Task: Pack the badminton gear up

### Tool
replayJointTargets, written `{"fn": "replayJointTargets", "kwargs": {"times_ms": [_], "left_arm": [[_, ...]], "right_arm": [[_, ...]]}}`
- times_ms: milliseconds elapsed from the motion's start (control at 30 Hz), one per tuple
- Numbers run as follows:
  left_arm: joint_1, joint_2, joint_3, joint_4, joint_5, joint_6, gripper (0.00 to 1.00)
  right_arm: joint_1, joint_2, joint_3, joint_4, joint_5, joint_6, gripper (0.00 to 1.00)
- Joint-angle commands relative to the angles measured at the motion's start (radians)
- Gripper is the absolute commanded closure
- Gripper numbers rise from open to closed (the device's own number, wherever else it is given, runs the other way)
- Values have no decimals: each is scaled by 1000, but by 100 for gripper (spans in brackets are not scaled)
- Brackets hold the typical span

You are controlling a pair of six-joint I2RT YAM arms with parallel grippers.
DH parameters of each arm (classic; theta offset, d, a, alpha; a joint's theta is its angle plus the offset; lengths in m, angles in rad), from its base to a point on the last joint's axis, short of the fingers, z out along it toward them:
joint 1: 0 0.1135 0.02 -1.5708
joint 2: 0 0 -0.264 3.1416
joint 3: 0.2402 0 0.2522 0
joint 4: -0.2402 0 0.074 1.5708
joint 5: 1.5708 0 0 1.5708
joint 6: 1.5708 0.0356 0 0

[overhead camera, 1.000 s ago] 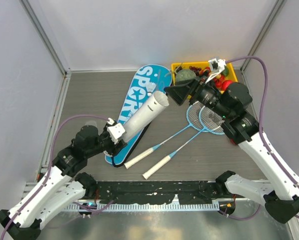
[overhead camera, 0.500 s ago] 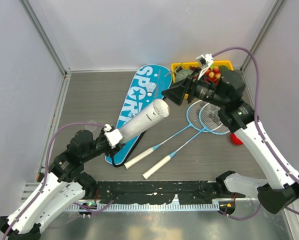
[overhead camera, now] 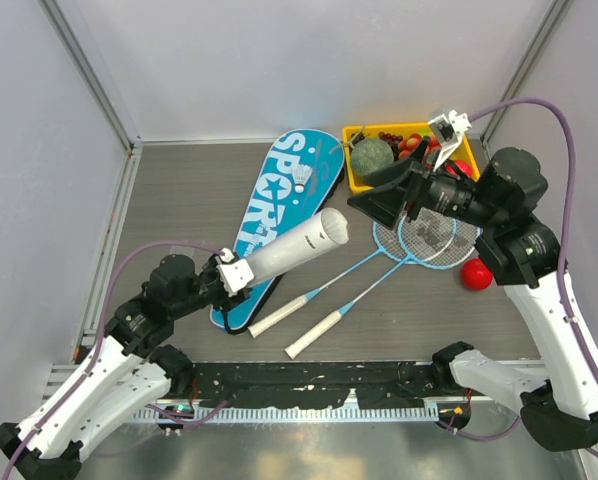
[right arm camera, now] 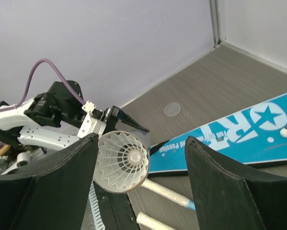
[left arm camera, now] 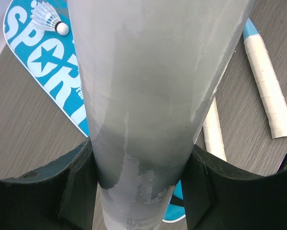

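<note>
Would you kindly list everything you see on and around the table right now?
bag: 1, blue, SPORT lettering, mid-table
tube: 1, white, slanting over the bag
shuttlecocks: 2, white, one on the bag, one in the tube's mouth
rackets: 2, light blue, right of the bag
tray: 1, yellow, far right corner, holding mixed fruit
loose fruit: 1, red, on the table by the rackets
left arm: 1, white-black, jaws shut on the tube
right arm: 1, white-black, jaws open facing the tube's mouth
</note>
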Motion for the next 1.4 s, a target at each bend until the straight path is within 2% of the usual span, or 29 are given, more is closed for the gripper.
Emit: {"fn": "replayJointTargets", "kwargs": {"times_ms": [0, 333, 633, 800, 1033, 1267, 1367], "left_arm": [[-3, -2, 48, 58, 19, 9, 83], [-4, 4, 59, 69, 4, -13, 83], [-3, 54, 96, 53, -10, -43, 83], [-3, 82, 107, 44, -22, -51, 83], [-3, 96, 118, 46, -42, -90, 84], [-3, 45, 76, 24, -157, -82, 85], [-3, 4, 47, 33, -173, -102, 85]], "right_arm": [[-2, 37, -2, -86, -46, -27, 24], [7, 135, -16, -209, -97, -86, 32], [32, 173, -54, -220, -42, -116, 36], [33, 177, -73, -172, -33, -90, 33], [50, 215, -122, -91, -10, -28, 38], [32, 230, -74, 50, -5, 64, 26], [-20, 241, -83, 220, -14, 149, 24]]}}
